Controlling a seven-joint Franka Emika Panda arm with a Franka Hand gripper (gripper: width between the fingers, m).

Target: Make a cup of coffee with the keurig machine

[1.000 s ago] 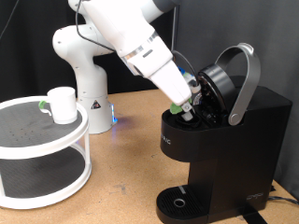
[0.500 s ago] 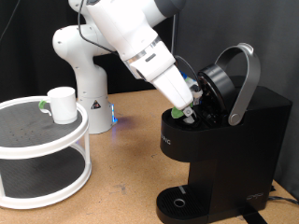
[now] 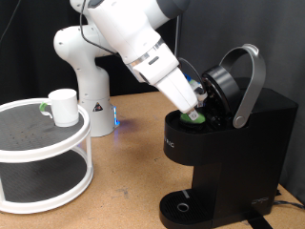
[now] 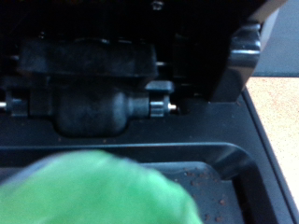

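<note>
**Gripper at the open coffee machine, green-topped pod at its tip**

Exterior view. Reaching down at a slant from the upper left, white arm (image 3: 133,38) with gripper (image 3: 195,113) buried in the open top of the keurig machine (image 3: 224,153). Just at the fingertips, a small pod (image 3: 195,117) with a green top, sitting at the mouth of the black chamber. Cramped and dark there, the jaws are spread a little over halfway and clamp the pod. Directly beyond the jaws, the machine's round black lid tipped back, its silver-grey arched handle (image 3: 250,81) raised high. Machine body boxy, glossy black plastic; well below the jaws, a round drip tray (image 3: 181,205) with a hole at centre. Far from the jaws, toward the exterior view's left, the cup (image 3: 63,107): small, white with green on the handle, cylindrical, upright on the top shelf of a round white two-tier stand (image 3: 43,143) with dark speckled shelves. All on a brown wooden tabletop (image 3: 133,162).

Wrist view. Filling the near edge, a blurred bright green mass, the pod (image 4: 98,191). Fingers not distinguishable. Behind it, dark moulded plastic of the machine (image 4: 93,84): a rounded black housing with a short silvery fitting on one side, and a smooth black rim.
</note>
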